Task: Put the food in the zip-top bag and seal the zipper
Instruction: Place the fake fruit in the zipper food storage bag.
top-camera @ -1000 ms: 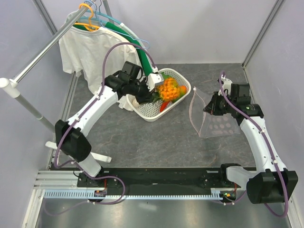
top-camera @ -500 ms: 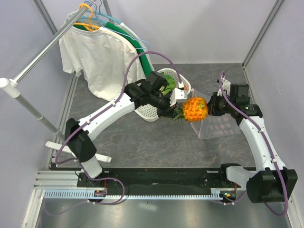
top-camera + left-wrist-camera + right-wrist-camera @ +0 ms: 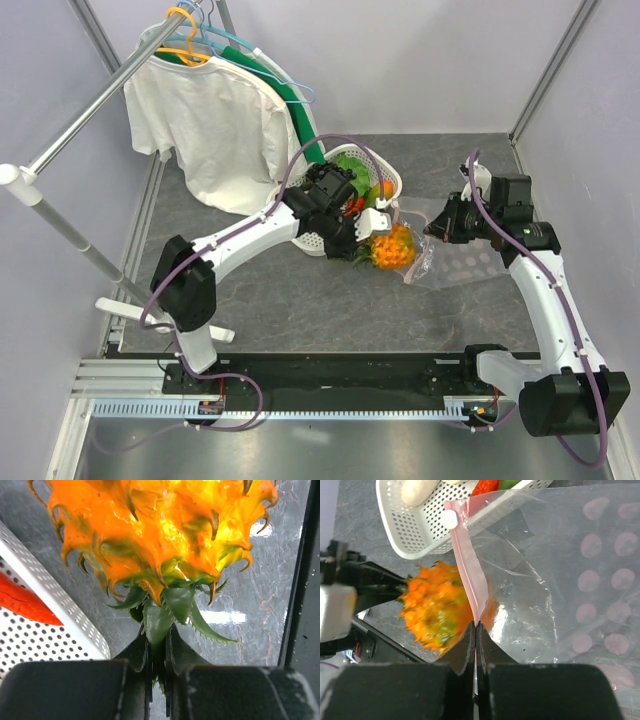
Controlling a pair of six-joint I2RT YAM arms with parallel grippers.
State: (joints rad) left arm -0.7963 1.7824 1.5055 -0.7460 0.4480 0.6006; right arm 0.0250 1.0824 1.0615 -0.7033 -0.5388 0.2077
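My left gripper (image 3: 365, 243) (image 3: 159, 630) is shut on the green leaves of the orange knobbly fruit (image 3: 393, 247) (image 3: 155, 525) and holds it at the mouth of the zip-top bag (image 3: 462, 258) (image 3: 570, 580). My right gripper (image 3: 441, 228) (image 3: 476, 625) is shut on the pink zipper strip (image 3: 467, 560) and holds the mouth edge up. In the right wrist view the fruit (image 3: 436, 605) shows on both sides of the strip, partly behind clear plastic. A red chili (image 3: 20, 602) and green pieces (image 3: 352, 165) lie in the white basket (image 3: 312, 243).
The white lattice basket (image 3: 410, 535) (image 3: 50, 605) sits just left of the bag, touching its corner. A clothes rail with a white T-shirt (image 3: 215, 130) and hangers stands at the back left. Frame posts rise at the back corners.
My left arm has carried the orange fruit out of the basket, rightward and down to the bag's mouth. My right gripper has kept its hold on the zipper strip.
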